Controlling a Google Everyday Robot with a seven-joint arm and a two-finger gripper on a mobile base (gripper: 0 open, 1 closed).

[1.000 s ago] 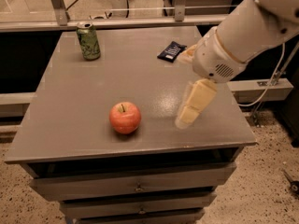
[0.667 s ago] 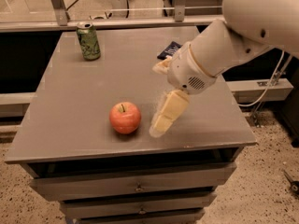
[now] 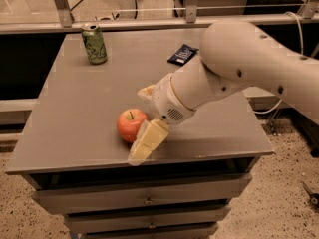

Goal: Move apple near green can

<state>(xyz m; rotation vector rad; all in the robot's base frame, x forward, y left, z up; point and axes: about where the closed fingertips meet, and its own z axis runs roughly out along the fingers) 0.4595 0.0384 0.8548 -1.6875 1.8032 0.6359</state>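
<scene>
The red-orange apple (image 3: 129,124) sits on the grey table (image 3: 75,113) near its front edge. The green can (image 3: 94,44) stands upright at the table's far left corner, well away from the apple. My gripper (image 3: 141,124) is open and low at the apple's right side. One pale finger (image 3: 146,143) lies against the apple's front right, and the other finger (image 3: 146,90) shows just behind it. The apple rests on the table, not lifted.
A flat dark blue snack wrapper (image 3: 182,54) lies at the back of the table, partly behind my arm (image 3: 239,63). The table has drawers below its front edge. A metal railing runs behind the table.
My arm has swung left and down, from the table's right side to the apple. The gripper now sits at the apple's right side. The apple and can have not moved.
</scene>
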